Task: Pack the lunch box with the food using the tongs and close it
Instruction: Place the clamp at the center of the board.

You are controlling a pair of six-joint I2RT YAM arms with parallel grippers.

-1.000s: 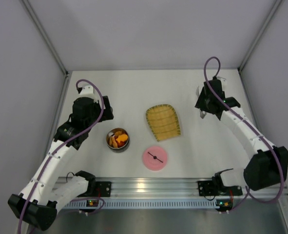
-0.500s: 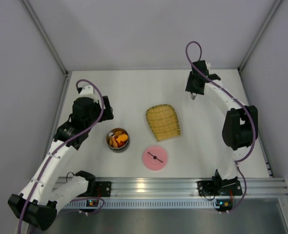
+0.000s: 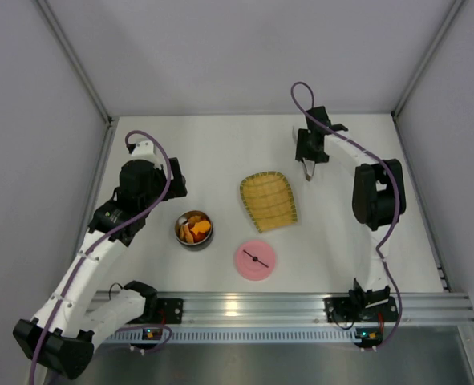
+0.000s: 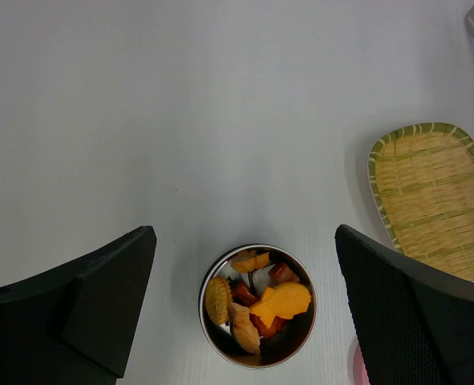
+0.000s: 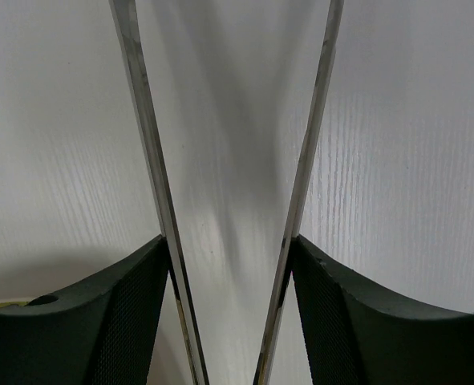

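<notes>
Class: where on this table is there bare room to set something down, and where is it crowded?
Bare: the far strip between back wall and tray, left of the tongs; also the near-right patch beside lid and tray. Crowded: the middle, where bowl, lid and tray sit close together.

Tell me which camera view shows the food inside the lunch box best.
The left wrist view: the food sits in the open lunch box close up, with separate orange, red and tan pieces. The top external view shows only a small orange patch; the right wrist view shows none of it.
</notes>
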